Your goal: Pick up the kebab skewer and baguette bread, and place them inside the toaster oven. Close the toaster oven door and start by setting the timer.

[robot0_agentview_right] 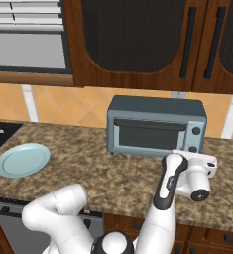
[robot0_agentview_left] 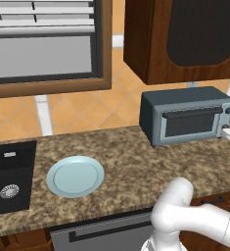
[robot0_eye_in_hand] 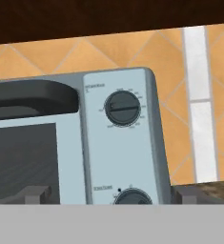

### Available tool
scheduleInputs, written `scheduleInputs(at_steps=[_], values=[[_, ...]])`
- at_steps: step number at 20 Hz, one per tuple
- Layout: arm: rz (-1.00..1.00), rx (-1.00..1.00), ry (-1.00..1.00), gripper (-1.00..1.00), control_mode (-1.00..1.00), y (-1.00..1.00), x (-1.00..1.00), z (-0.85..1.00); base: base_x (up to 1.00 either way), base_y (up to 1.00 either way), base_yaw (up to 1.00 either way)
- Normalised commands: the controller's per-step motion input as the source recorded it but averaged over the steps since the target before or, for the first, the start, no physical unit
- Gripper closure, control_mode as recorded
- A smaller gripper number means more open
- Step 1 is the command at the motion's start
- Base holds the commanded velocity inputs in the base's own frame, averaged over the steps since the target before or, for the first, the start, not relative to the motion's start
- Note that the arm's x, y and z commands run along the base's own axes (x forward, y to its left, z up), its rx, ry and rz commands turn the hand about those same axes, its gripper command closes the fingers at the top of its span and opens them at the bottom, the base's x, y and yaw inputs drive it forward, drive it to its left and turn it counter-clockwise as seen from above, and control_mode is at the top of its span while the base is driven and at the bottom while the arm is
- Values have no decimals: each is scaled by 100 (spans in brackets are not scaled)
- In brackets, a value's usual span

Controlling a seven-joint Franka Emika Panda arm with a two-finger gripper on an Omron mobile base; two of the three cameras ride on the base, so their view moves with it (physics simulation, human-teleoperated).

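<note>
The toaster oven [robot0_agentview_right: 155,126] is seen standing on the speckled surface [robot0_agentview_right: 98,168] with the toaster oven door [robot0_agentview_right: 148,135] shut, so the step in hand is judged to be setting the timer. The jaws [robot0_eye_in_hand: 108,193] are spread wide, nothing being held between them, and are faced squarely at the control panel. 2 round dark knobs are presented: the upper knob [robot0_eye_in_hand: 122,108] lies above the gap of the jaws, the lower knob [robot0_eye_in_hand: 132,197] just ahead of it and partly cut off. Which of the 2 is the timer cannot be read. The chosen knob should be centred between the fingertips, gripped across its ridge and turned without sideways pull. The oven is boxy, smooth grey-blue metal; the window is dark glass; the handle [robot0_eye_in_hand: 32,97] is a rounded dark bar. Skewer and bread cannot be made out through the glass.
</note>
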Motion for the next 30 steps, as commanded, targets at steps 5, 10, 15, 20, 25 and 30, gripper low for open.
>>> scheduleInputs(at_steps=[5, 10, 15, 20, 25, 30], values=[[0, -5, 5, -100, -100, 0, -1, -28, 0, 0, 0], [0, -5, 7, -100, -100, 0, 0, -18, 0, 0, 0], [0, 0, 0, -100, -100, 0, 14, 0, 0, 0, 0], [0, 0, 4, -100, -100, 0, 22, -5, 0, 0, 0], [0, 0, 2, -100, -100, 0, 25, -8, 0, 0, 0], [0, 0, 0, -100, -100, -3, 25, -8, 0, 0, 0]])
